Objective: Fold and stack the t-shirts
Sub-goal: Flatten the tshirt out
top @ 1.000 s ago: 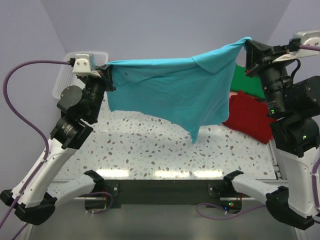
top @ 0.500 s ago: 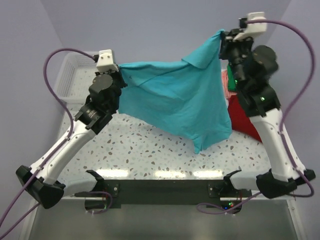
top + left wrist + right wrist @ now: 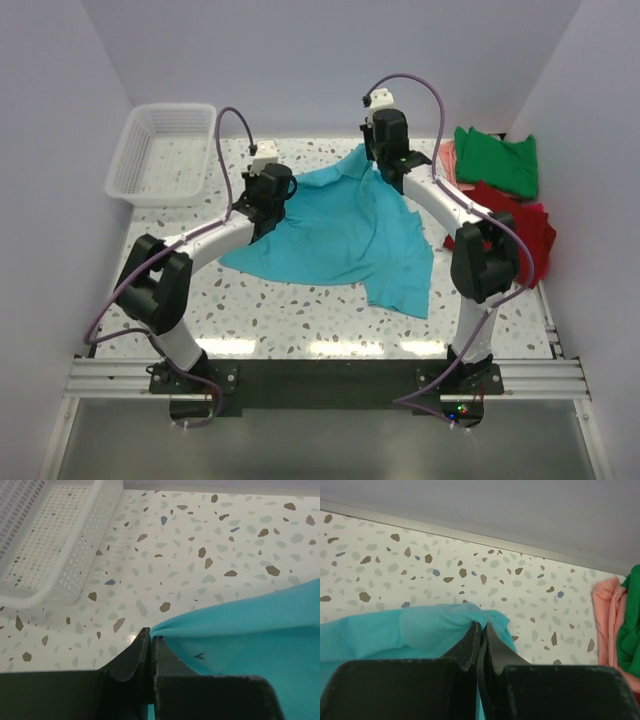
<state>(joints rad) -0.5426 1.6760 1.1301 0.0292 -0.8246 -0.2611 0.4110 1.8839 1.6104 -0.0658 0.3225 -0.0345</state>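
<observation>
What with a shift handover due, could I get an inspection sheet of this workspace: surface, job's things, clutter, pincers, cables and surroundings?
Surface: speckled white table.
Job's things: turquoise t-shirt lying rumpled mid-table; green t-shirt on the salmon-pink t-shirt at far right; red t-shirt just nearer than those.
Clutter: white lattice basket in the far left corner.
Pincers: left pincer shut on the turquoise t-shirt's edge; right pincer shut on its far edge.
Cables: purple cables loop above both wrists, off the cloth.
Surroundings: pale lilac walls; nothing else seen.
</observation>
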